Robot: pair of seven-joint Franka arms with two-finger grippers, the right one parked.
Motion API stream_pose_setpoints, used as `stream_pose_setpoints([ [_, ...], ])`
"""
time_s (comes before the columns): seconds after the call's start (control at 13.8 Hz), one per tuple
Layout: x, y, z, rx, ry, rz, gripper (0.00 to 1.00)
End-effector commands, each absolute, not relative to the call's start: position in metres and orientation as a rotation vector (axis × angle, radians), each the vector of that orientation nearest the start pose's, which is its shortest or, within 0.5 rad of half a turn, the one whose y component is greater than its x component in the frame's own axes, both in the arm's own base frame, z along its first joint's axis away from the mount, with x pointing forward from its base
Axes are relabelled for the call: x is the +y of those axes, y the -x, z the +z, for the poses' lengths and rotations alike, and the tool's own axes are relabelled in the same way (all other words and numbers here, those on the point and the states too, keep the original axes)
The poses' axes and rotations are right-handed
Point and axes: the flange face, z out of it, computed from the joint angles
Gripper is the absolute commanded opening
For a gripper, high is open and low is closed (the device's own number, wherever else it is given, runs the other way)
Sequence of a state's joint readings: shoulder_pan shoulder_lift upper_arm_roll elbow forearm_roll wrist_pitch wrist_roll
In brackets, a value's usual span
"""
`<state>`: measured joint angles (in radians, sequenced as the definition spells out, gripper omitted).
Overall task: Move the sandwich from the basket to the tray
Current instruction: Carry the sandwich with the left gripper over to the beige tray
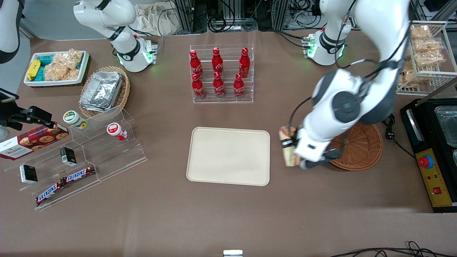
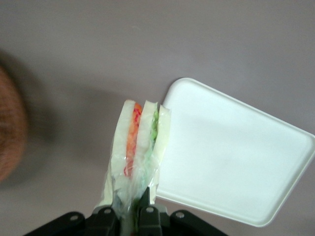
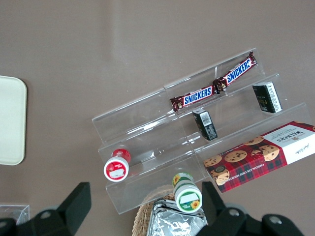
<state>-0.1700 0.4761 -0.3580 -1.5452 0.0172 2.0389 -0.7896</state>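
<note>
**Sandwich held between basket and tray**

Clamped on the sandwich (image 2: 138, 147), the jaws of the left arm's gripper (image 2: 129, 216) pinch the plastic-wrapped wedge by one end, so that its cut edge of orange, red and green filling faces the wrist camera. Seen from the front, the gripper (image 1: 290, 151) holds the sandwich (image 1: 288, 148) above the bare brown tabletop (image 1: 228, 221), in the gap between the basket (image 1: 360, 150) and the tray (image 1: 228, 156). The wedge hangs just beside the tray's short edge on the working arm's end, clear of the basket's rim. Nothing lies on the cream tray, and what shows of the reddish-brown wicker basket holds nothing, though the arm covers part of it. In the wrist view the tray (image 2: 236, 157) sits beneath and beside the sandwich, while the basket (image 2: 10, 128) shows only as a blurred brown curve.

Farther from the front camera than the tray, a clear rack of red cola bottles (image 1: 221, 73) stands upright in two rows. Toward the parked arm's end of the table a clear stepped display (image 1: 82, 160) carries Snickers bars (image 1: 66, 182), a box of cookies (image 1: 34, 141) and two small lidded cups (image 1: 116, 131), with a paler wicker basket of foil containers (image 1: 103, 91) and a white bin of snack packets (image 1: 57, 67) beside it. A white wire rack of bagged snacks (image 1: 426, 53) stands at the working arm's end.
</note>
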Motion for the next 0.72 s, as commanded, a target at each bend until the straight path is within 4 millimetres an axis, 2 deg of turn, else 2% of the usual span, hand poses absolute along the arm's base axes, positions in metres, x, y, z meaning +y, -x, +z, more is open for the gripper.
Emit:
stream_pose_setpoints([
  [0.0, -0.37, -0.605, 0.343, -0.336, 3.292, 0.111, 0.0],
  [0.14, -0.396, -0.591, 0.306, -0.262, 3.28, 0.173, 0.0],
  [0.29, -0.4, -0.589, 0.268, -0.226, 3.255, 0.166, 0.0],
  [0.36, -0.408, -0.584, 0.26, -0.198, 3.242, 0.162, 0.0],
  [0.51, -0.407, -0.579, 0.249, -0.18, 3.223, 0.186, 0.0],
  [0.58, -0.407, -0.579, 0.24, -0.182, 3.219, 0.203, 0.06],
  [0.65, -0.407, -0.579, 0.236, -0.19, 3.218, 0.211, 0.44],
])
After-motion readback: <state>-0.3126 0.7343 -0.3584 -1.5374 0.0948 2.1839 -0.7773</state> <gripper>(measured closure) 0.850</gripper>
